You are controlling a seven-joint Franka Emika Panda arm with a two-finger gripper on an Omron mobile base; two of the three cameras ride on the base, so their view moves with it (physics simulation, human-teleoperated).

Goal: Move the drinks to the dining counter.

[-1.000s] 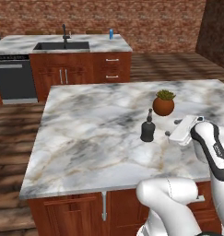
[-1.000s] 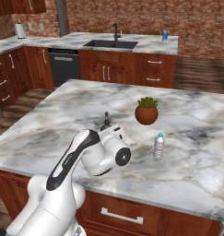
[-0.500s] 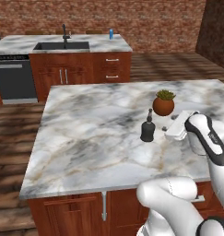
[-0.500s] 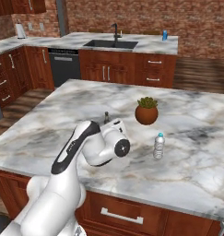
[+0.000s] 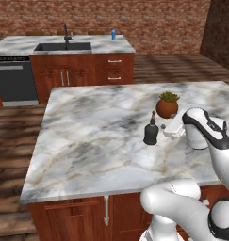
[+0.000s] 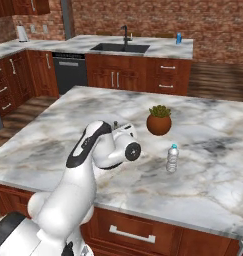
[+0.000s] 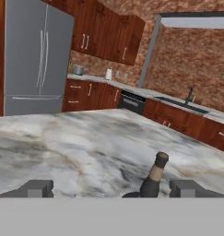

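Observation:
The squat black bottle [image 5: 151, 133] stands on the marble island. My gripper [image 5: 166, 132] is level with it, just to its right, and points at it. In the hand view the bottle's neck [image 7: 156, 178] rises between the open fingers of the gripper [image 7: 111, 189], close to the right fingertip [image 7: 185, 188] and touching neither. A clear water bottle [image 6: 172, 159] stands upright on the island, right of my arm. A blue-and-white can [image 5: 113, 34] stands on the dining counter [image 5: 102, 45] at the back, right of its black sink [image 5: 63, 46].
A terracotta pot with a green plant [image 5: 167, 105] stands just behind the black bottle and my hand. A black faucet [image 5: 65, 33] rises behind the sink. A dark dishwasher [image 5: 14, 82] sits under the counter's left end. Wood floor separates island and counter.
My hand has shifted a little left toward the black bottle. The bottles, the pot and the can have not moved.

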